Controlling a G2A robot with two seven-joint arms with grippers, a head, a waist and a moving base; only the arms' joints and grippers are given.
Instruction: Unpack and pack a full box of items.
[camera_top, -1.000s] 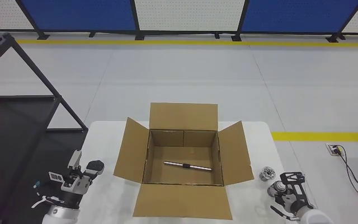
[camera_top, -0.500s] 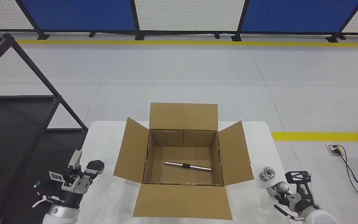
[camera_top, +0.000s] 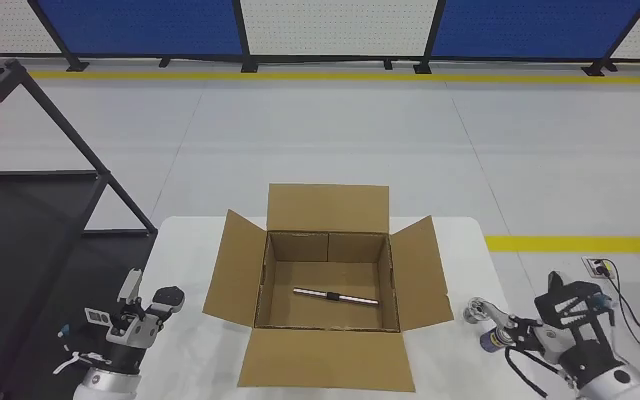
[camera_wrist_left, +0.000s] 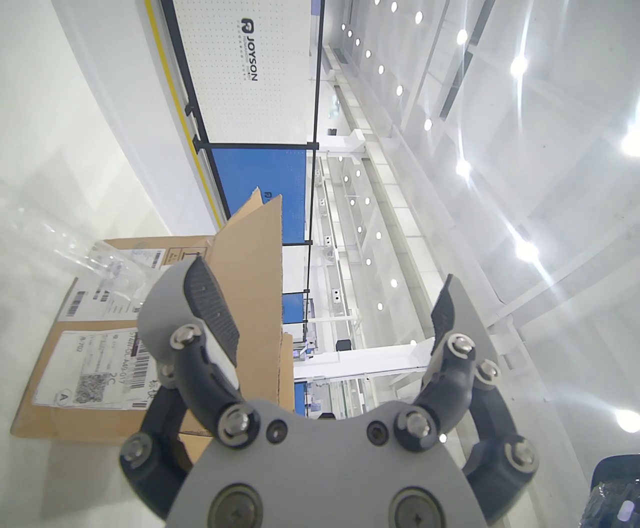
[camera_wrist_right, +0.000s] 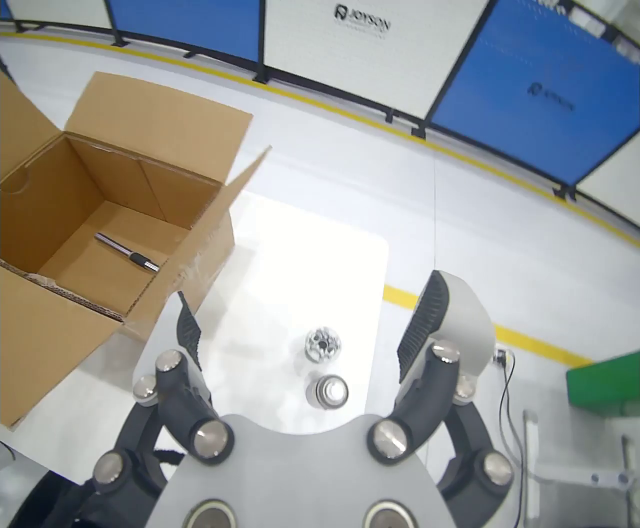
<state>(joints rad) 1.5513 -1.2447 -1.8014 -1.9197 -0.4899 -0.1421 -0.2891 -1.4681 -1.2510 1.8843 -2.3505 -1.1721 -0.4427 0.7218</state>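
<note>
Box (camera_top: 328, 208) brown cardboard, four flaps open, metal rod (camera_top: 336, 296) inside.

Plain brown cardboard box (camera_top: 327, 208) on a white table (camera_top: 190, 340), and inside it a shiny silver rod (camera_top: 336, 296) with a black section. Behind, blue and dotted white panels (camera_top: 140, 25), yellow floor line (camera_top: 300, 74).

L grey two-finger left hand (camera_wrist_left: 325, 295) & right hand (camera_wrist_right: 310, 305), same build: grey metal base plate, black linkage arms w/ silver screws, light-grey fingers (camera_wrist_right: 457, 320), black ribbed rubber pads (camera_wrist_left: 210, 305).
</note>
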